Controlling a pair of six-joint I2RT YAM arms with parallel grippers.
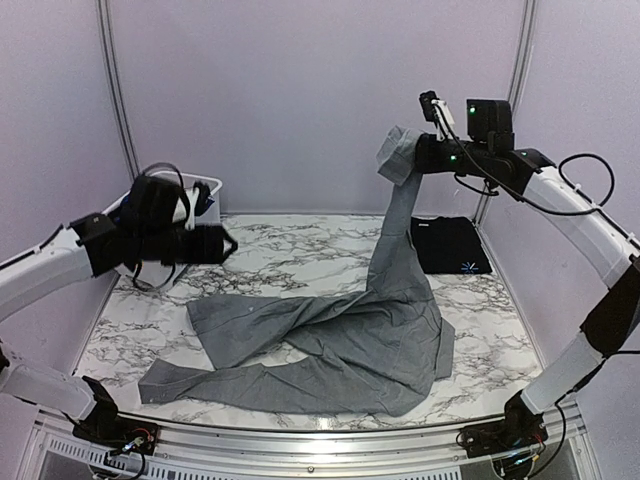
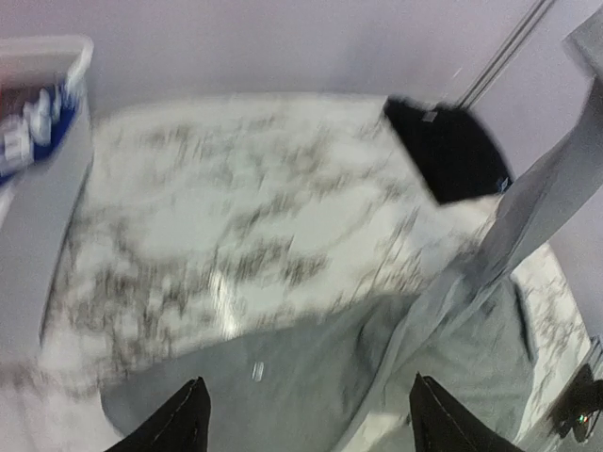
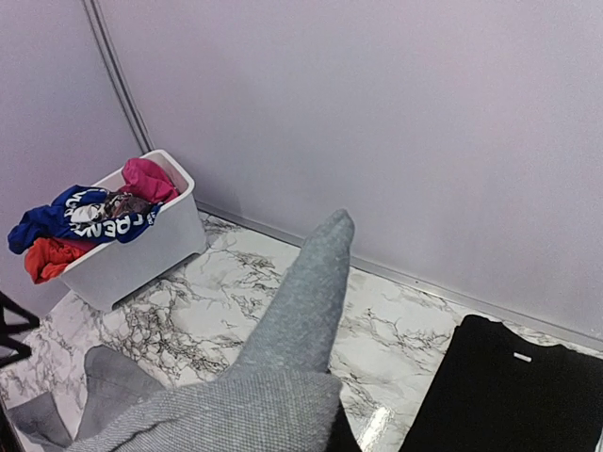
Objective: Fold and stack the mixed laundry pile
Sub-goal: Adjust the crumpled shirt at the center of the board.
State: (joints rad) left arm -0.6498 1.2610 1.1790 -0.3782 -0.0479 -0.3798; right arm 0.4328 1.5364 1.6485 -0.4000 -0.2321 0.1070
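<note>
Top external view: a grey long-sleeved cloth shirt (image 1: 340,345) lies across the near middle of the marble-patterned table (image 1: 290,250). The left gripper (image 1: 222,243) hovers over the left side, fingers apart, empty. The right gripper (image 1: 405,160), high at far right, is clamped on one sleeve. A folded black garment (image 1: 450,245) lies far right; a white plastic basket (image 3: 141,254) of blue, orange-red and pink clothes (image 3: 89,221) stands far left.

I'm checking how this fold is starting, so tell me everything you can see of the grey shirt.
The grey long-sleeved shirt, of soft, fine-textured fabric, lies rumpled but mostly spread on the marble-patterned table, with one sleeve stretched toward the near left corner. One end is drawn up into a taut strip. Its bunched tip is pinched in the shut fingers of the right gripper, high above the table's back right.
</note>
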